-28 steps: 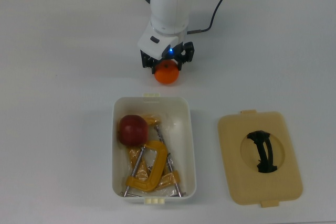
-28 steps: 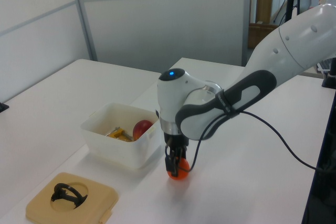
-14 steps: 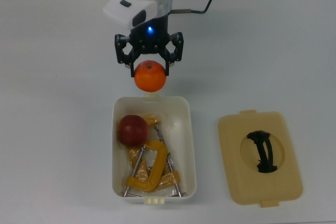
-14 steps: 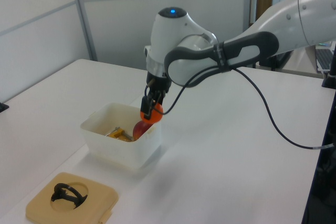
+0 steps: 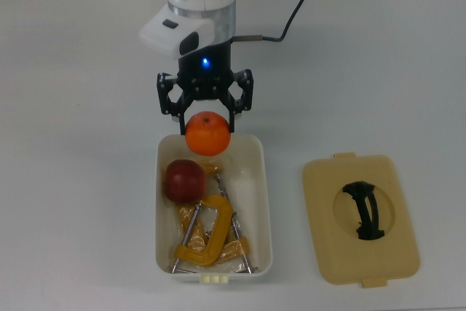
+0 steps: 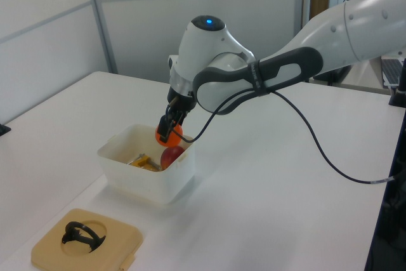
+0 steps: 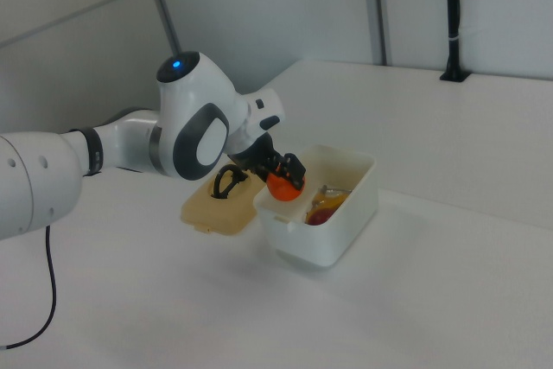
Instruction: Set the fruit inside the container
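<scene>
My pincer [image 5: 207, 111] is clamped on the bright orange mandarin [image 5: 207, 133], holding it in the air just over the end rim of the container [image 5: 263, 202] nearest my arm, at the top view's upper end of the tub. The container is a white rectangular tub with rounded corners and a small cream latch tab on its short end, standing open and upright on the desk [image 5: 87, 180]. The dark red apple [image 5: 183, 180] already lies inside it, against the wall on the top view's left, directly below the mandarin in the top view.
</scene>
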{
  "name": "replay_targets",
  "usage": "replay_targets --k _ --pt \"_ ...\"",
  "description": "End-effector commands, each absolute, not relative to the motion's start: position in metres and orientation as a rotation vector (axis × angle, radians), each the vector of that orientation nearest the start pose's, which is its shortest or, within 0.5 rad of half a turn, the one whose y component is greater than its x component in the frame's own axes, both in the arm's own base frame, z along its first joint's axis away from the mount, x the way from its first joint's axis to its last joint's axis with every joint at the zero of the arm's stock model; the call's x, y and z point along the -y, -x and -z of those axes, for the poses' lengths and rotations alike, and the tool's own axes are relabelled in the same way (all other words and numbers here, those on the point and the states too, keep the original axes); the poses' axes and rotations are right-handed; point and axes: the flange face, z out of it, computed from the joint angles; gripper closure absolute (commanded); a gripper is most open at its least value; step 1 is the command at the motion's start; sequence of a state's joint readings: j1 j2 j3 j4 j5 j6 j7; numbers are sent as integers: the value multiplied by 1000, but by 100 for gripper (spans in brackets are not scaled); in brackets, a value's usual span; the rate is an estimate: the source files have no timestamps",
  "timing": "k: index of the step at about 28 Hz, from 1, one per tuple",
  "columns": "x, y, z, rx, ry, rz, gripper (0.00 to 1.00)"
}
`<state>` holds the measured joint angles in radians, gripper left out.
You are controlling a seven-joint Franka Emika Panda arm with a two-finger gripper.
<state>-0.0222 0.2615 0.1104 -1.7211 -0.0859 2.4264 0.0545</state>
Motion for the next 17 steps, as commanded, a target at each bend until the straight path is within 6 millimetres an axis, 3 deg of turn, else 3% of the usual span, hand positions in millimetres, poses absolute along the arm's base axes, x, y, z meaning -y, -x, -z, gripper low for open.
replay_targets --k 1,7,11,15,17 --pt "-52 -674 -486 96 3073 738 0" --pt "-42 -664 -515 63 3070 773 0" --pt "-39 -652 -527 56 3101 686 0" --pt "-37 -626 -539 51 3157 484 0" --pt "-37 -604 -540 54 3196 288 0"
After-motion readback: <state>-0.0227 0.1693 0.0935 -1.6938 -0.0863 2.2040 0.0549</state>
